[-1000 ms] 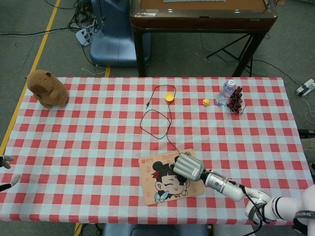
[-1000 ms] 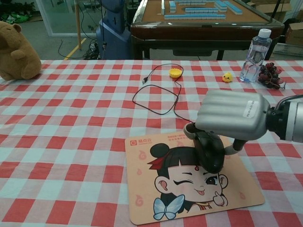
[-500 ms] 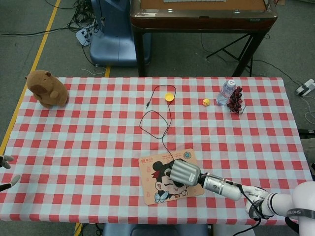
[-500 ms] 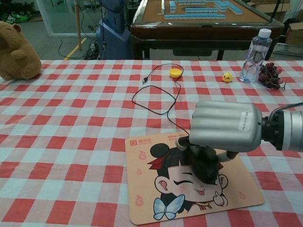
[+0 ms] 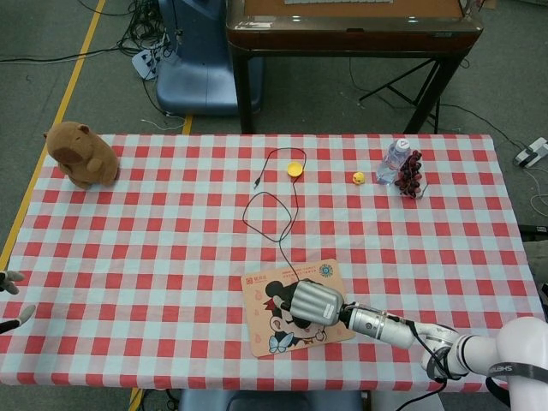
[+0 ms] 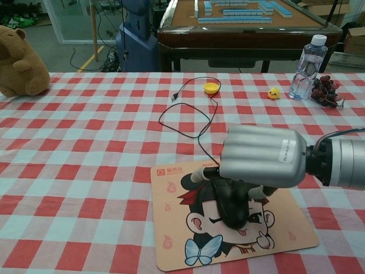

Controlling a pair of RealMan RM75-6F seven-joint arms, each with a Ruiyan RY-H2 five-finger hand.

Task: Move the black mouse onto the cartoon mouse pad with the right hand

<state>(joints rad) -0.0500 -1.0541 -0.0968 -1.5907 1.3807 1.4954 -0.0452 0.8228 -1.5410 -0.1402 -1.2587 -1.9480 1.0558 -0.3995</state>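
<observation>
Fingers (image 6: 201,175) of the right hand (image 6: 259,156) curl down around the black mouse (image 6: 229,204), letting go of it from above. Beneath them lies the cartoon mouse pad (image 6: 171,228), the mouse sitting on its printed face. Its cable (image 6: 197,111) trails away beyond the fingers. Left hand (image 5: 10,297): just fingertips at the frame edge, grip unclear.

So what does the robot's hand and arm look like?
The right hand is a shiny silver-grey block with ridges along its back and a small white label. Its wrist is a grey metal tube with a black ring, the arm behind is white, with a thin black cable.
</observation>
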